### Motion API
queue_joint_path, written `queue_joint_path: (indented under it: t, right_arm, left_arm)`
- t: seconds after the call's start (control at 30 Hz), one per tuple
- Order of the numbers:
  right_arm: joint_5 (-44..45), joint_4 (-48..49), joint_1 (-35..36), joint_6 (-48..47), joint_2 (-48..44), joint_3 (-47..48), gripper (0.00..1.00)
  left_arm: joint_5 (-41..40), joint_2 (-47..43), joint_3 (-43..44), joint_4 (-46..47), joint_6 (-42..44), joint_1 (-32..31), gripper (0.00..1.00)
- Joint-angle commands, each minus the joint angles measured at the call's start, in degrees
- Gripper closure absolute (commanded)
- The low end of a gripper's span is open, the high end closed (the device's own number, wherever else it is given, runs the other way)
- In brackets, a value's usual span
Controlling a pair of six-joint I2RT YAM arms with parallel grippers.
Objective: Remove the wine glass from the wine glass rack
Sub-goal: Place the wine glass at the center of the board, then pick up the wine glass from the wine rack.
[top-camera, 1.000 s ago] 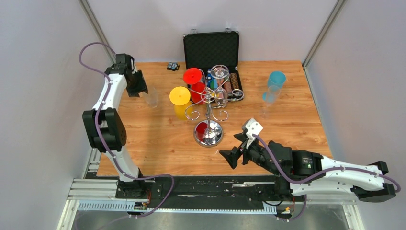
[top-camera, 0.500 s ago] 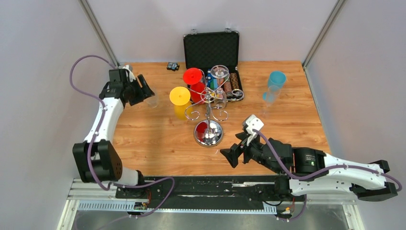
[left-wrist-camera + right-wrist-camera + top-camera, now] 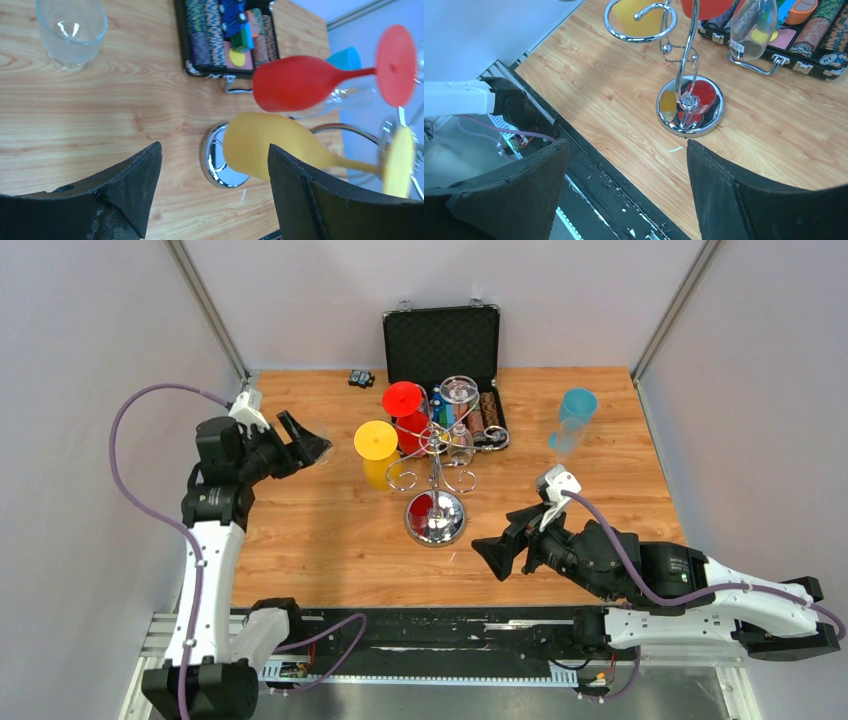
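Note:
The chrome wine glass rack (image 3: pixel 435 517) stands mid-table on its round mirrored base, which also shows in the left wrist view (image 3: pixel 214 161) and the right wrist view (image 3: pixel 690 107). A yellow glass (image 3: pixel 376 441), a red glass (image 3: pixel 404 400) and a clear glass (image 3: pixel 459 390) hang upside down from its arms. My left gripper (image 3: pixel 308 440) is open and empty, left of the rack, facing the yellow glass (image 3: pixel 265 145) and red glass (image 3: pixel 295 82). My right gripper (image 3: pixel 492 558) is open and empty, near the front edge, right of the base.
An open black chip case (image 3: pixel 441 345) sits behind the rack. A clear glass (image 3: pixel 71 30) stands on the table at the left. A blue glass (image 3: pixel 577 405) stands at the back right. A small black object (image 3: pixel 360 378) lies at the back.
My left arm has risen and turned its open gripper to face the rack. My right arm has shifted a little to the right. The glasses have not moved.

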Motion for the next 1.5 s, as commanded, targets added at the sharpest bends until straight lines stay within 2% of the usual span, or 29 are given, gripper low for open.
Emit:
queue_joint_path:
  t: [0.0, 0.37, 0.57, 0.87, 1.1, 1.47]
  right_arm:
    - [2.67, -2.22, -0.1, 4.52, -0.09, 3.32, 0.15]
    - [3.67, -2.77, -0.1, 6.94, -0.12, 4.12, 0.15]
    - [4.1, -2.74, -0.1, 7.01, 1.15, 4.77, 0.15]
    - [4.81, -2.67, -0.1, 7.01, 2.55, 5.4, 0.15]
    - [4.71, -2.18, -0.1, 7.38, 2.52, 4.9, 0.15]
    - [4.98, -1.5, -0.1, 7.14, 2.23, 4.62, 0.15]
  left_arm:
    - [4.72, -6.22, -1.32, -0.78, -1.63, 0.26, 0.15]
    - [12.73, -18.24, -2.74, -1.86, -5.43, 0.26, 0.12]
    - [18.57, -20.77, -4.61, 2.44, -11.68, 0.26, 0.09]
    - [27.98, -18.12, -9.8, 18.44, -25.22, 0.27, 0.09]
    - [30.91, -13.66, -10.84, 27.75, -31.9, 0.19, 0.09]
    - [27.13, -8.35, -10.61, 30.11, -33.28, -4.47, 0.16]
